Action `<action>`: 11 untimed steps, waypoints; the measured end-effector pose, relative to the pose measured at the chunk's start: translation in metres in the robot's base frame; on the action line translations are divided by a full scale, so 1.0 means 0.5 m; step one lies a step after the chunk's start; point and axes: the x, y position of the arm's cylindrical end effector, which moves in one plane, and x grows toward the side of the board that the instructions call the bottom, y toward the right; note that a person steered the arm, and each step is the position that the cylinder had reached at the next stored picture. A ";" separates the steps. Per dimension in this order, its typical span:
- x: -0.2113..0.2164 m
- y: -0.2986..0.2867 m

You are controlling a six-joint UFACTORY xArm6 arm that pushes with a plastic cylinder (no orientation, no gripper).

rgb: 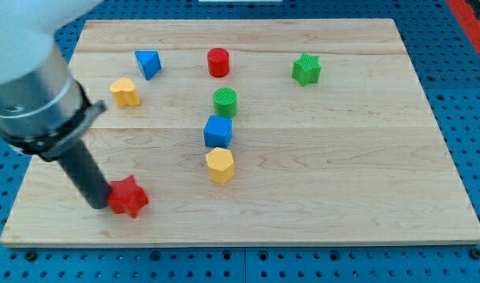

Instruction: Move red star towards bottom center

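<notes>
The red star (129,196) lies near the board's bottom left. My tip (100,203) stands right against the star's left side, touching it or nearly so. The dark rod rises from there up and to the view's left into the arm's grey body, which hides part of the board's left edge.
On the wooden board (342,173) lie a blue triangle (148,64), a red cylinder (218,62), a green star (306,69), a yellow block (125,92), a green cylinder (225,102), a blue cube (218,131) and a yellow hexagon (220,164).
</notes>
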 end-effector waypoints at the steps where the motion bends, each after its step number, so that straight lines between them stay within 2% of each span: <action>1: 0.001 0.062; 2: -0.003 0.018; 5: -0.002 0.144; 7: -0.014 0.102; 8: -0.053 0.102; 10: -0.070 0.230; 11: -0.041 0.243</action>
